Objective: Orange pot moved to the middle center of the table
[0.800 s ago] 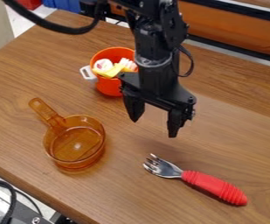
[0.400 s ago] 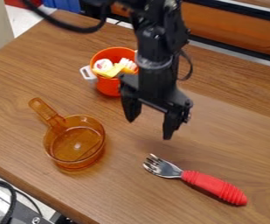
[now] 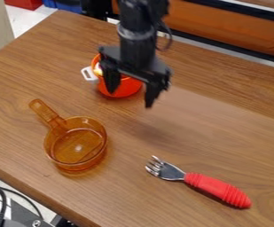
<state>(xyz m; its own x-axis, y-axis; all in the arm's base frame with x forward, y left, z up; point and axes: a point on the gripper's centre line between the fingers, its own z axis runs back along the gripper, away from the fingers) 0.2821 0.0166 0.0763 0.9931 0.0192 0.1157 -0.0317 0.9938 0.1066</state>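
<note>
Orange-red, with a white handle (image 3: 89, 74) at its side, the round pot (image 3: 124, 88) stands upright on the wooden table (image 3: 189, 128), towards the upper left of the view; I take it for the task's pot, though the see-through amber saucepan (image 3: 78, 145) nearer the front edge could also be called orange. What has just changed is the arm: the black gripper (image 3: 130, 98) has swung up and left across the view, so that it now overlaps the pot; for the task, that looks like lining up for a grasp, with the carry to the middle still to do.

Its claw is spread wide, two fingers well apart and nothing held between them; whether either touches the pot, I cannot tell.

Against the earlier frame, where the gripper hung to the pot's right, most of the pale and yellow bits (image 3: 97, 70) in the pot are now hidden behind it; pot, saucepan and red-handled fork (image 3: 219, 188) keep their places. Lowering should come next, I judge; a finger could catch the rim or the bits inside.
</note>
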